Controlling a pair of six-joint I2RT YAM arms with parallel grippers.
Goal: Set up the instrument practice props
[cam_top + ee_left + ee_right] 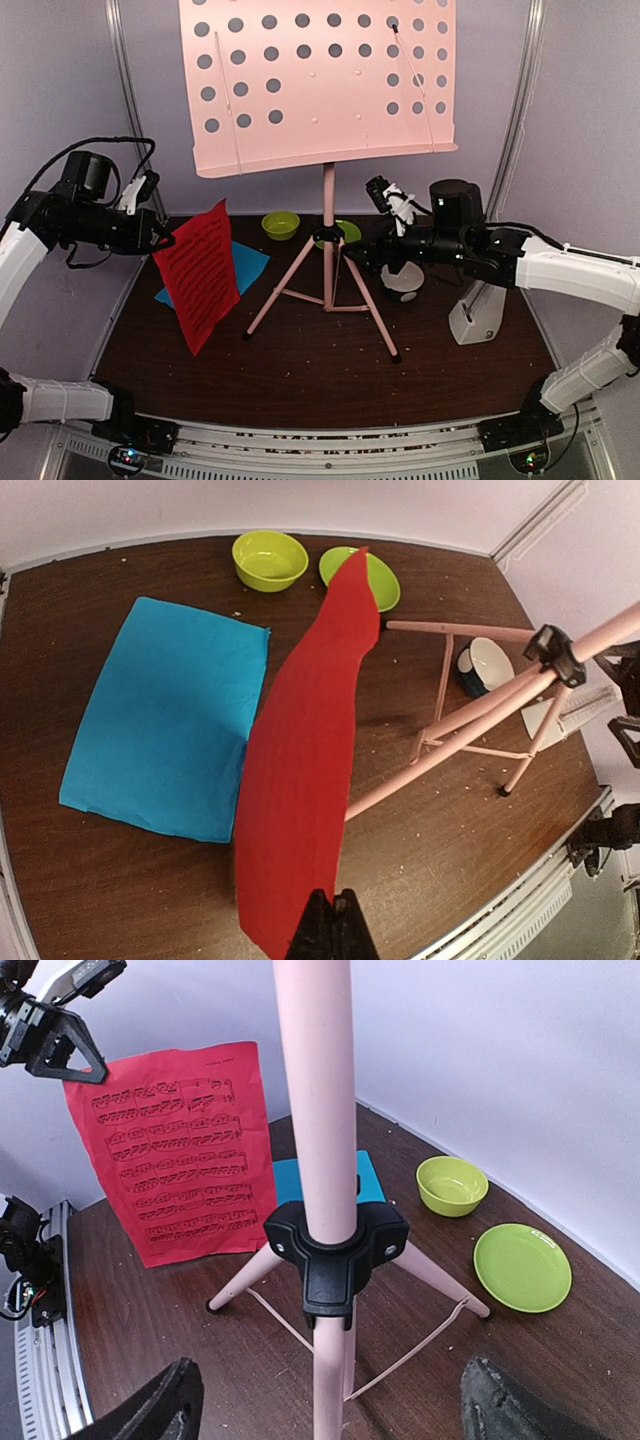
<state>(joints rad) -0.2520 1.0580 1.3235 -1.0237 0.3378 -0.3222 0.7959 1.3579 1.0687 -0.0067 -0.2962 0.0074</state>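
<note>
**Red sheet being gripped, stand pole being straddled**

The top edge of the pale pink metal music stand with the hole-dotted desk (320,80) is being cut off by the overhead frame. Only its pole and tripod legs are being shown at the wrists. The flat blue paper sheet (250,265) is being half hidden behind the red paper sheet printed with music (200,275). That red sheet is being held upright left of the stand, pinched at an upper corner by the left gripper (333,925), its fingers pressed together. The right gripper (330,1380) is being shown spread wide, a finger on each side of the pole, touching neither. The white bowl with black base (402,285) is being partly blocked by that arm. The small white-grey pyramid metronome (478,312) is being seen upright at the right, apart from the stand. The dark brown wooden table (300,370) is being shown flecked with crumbs, with pale lilac walls around it.
</note>
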